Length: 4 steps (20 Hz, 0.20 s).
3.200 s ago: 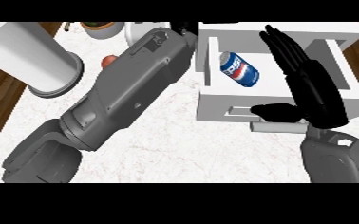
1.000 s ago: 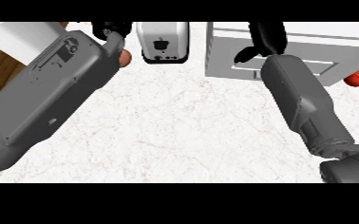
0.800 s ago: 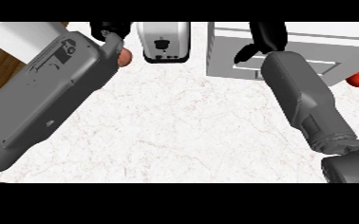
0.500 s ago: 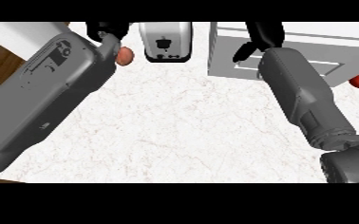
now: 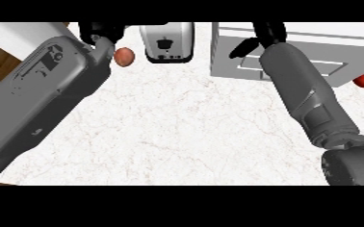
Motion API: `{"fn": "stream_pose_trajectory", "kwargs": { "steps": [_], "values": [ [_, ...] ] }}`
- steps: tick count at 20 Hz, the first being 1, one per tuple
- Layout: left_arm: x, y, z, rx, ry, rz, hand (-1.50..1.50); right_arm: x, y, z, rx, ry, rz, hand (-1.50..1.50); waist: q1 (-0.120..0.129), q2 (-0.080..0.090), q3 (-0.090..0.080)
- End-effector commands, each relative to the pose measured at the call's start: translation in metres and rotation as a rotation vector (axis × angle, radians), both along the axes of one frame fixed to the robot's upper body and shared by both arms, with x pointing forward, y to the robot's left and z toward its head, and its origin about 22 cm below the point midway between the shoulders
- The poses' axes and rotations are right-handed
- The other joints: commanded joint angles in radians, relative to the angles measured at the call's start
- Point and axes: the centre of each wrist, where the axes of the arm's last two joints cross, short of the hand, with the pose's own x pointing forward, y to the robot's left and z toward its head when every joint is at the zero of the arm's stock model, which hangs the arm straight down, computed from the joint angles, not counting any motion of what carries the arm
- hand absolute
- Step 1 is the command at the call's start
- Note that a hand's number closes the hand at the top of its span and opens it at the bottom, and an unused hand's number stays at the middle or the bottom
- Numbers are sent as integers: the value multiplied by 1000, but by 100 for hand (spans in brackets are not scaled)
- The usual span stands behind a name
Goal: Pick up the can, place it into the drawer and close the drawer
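Note:
The white drawer unit (image 5: 238, 69) stands at the back right of the counter, its front panel flush with the box. No can shows in the head view. My right hand (image 5: 266, 32) lies against the drawer's top edge, thumb sticking out to the left and fingers running straight up out of the picture, holding nothing. Its grey forearm (image 5: 305, 96) crosses the drawer front. At the top left my left hand (image 5: 99, 30) is cut off by the picture's edge, behind its broad forearm (image 5: 50, 91).
A silver toaster (image 5: 167, 41) stands at the back centre, left of the drawer unit. A brown egg-shaped thing (image 5: 123, 56) lies beside my left wrist. Something red (image 5: 359, 80) peeks in at the right edge. White marble counter (image 5: 185, 130) fills the middle and front.
About three seconds ago the drawer stood open with the can inside; now its front is flush and the can is hidden. Over the last second my right hand edged slightly away.

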Motion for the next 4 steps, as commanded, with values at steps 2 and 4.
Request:
{"fn": "stream_pose_trajectory", "kwargs": {
  "steps": [2, 4],
  "values": [
    [-1, 7, 0, 13, 6, 13, -150, 8, -1, 26, 293, -42, 24, -150, -2, -12, -5],
    [-5, 1, -1, -8, -5, 4, -150, 10, 2, 36, 310, -49, 15, -150, 3, -9, -7]
  ]
}}
